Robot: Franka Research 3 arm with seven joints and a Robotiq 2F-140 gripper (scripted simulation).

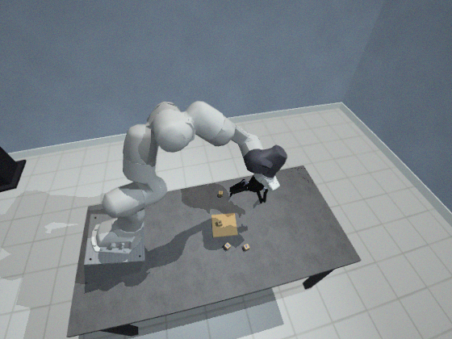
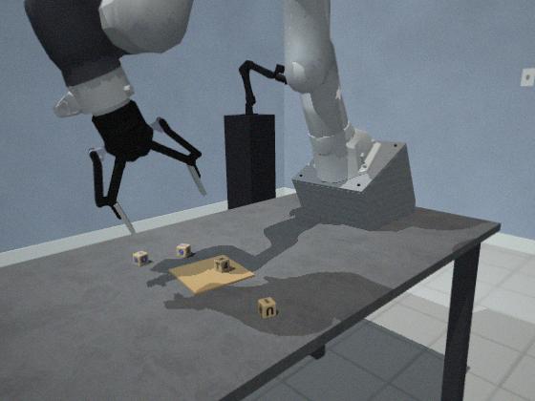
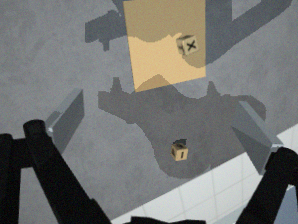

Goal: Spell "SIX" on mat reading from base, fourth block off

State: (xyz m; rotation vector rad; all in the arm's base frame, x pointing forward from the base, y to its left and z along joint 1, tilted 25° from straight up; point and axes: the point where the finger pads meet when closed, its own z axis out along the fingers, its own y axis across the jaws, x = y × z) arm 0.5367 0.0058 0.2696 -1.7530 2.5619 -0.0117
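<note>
Only One Block Sits on the Mat

The robot's hand is spread wide above the table, with nothing in it. The X block sits on the yellow mat. The I block is off one side. Two more blocks, one nearer the robot's base and one farther, are off the other.

In the wrist view, a black "X" stands on the top of the tan cube block on the flat orange-yellow square mat, and a black "I" on the top of the tan cube block off it. In the exterior view, that second block, nearest, bears a U-shaped letter on its side; of the two far-left tan cube blocks with blue marks, the right one shows what looks like "9", the left one's marks being too small to read.
</note>
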